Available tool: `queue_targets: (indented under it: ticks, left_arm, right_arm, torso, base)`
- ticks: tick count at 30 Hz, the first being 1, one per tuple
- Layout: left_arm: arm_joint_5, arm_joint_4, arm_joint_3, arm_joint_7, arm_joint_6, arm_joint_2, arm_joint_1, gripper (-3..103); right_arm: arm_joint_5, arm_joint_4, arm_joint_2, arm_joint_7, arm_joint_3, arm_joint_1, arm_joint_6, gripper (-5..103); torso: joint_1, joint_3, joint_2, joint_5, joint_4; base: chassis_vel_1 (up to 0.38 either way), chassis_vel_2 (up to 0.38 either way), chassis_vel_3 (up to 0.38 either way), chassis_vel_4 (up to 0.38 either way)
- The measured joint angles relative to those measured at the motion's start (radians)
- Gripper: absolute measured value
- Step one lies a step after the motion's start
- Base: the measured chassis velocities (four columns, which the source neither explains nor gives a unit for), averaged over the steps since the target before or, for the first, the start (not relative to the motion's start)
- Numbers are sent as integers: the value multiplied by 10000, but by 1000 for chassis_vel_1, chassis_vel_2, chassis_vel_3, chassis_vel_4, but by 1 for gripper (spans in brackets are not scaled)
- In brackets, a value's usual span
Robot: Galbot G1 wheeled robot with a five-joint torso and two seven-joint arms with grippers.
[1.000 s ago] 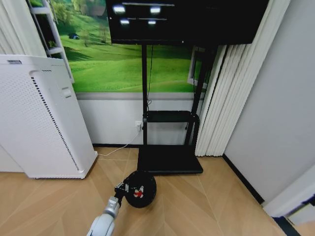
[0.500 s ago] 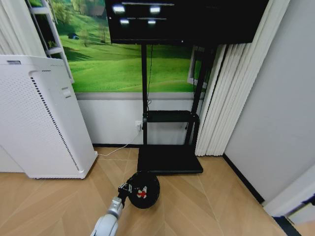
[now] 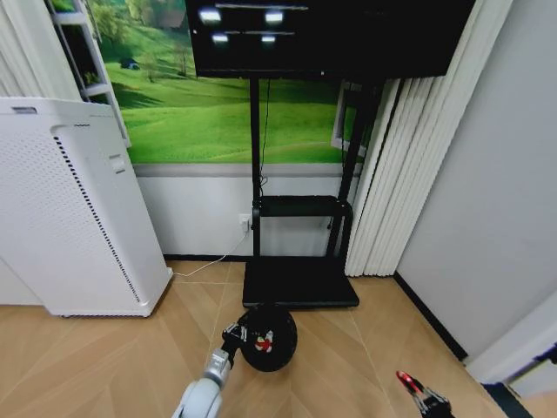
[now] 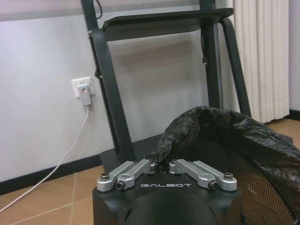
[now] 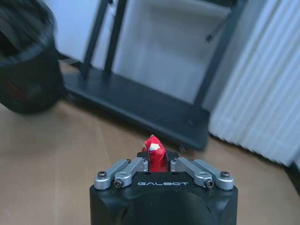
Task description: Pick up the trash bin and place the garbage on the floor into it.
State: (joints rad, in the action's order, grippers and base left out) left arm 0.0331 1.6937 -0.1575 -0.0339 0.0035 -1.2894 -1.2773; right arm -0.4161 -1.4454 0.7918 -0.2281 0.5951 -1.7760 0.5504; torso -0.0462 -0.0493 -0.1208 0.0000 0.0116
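**Bin in my left grip, red wrapper in my right**

My left gripper reaches forward and down from the lower middle of the head view, its fingers clenched on the near-left rim of the trash bin. From my left wrist, the two metal fingers meet on the crinkled black liner at the bin's edge, with the mesh wall of the bin falling away beside them. The bin is held up just in front of the black stand base of the tall screen stand, close to it, above the wooden floor. Inside the bin I see a small red-and-white piece of garbage.

My right gripper is low at the right of the head view, well apart from the bin, over bare floor. Its jaws pinch a crumpled red wrapper with a white patch, which stands up between the fingers. From that wrist the bin appears blurred and off to one side, near the stand base, with white curtains on the other side.

The white perforated appliance stands against the wall to my left, well apart from the bin.
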Motion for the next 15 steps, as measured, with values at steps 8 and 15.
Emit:
queue_targets:
  ticks: [8, 15]
  left_arm:
    - [-117, -234, 701, -44, 15, -173, 403, 7]
    - [-174, -472, 1105, -107, 18, -466, 749, 7]
  right_arm:
    - [-808, -1035, 108, -1176, 322, 208, 620, 16]
    - [-1231, -2400, 116, -1292, 193, 547, 382, 16]
  torso:
    - [0, 0, 0, 0, 0]
    - [0, 0, -2, 0, -1]
  base:
    - [0, 0, 0, 0]
    - [0, 0, 0, 0]
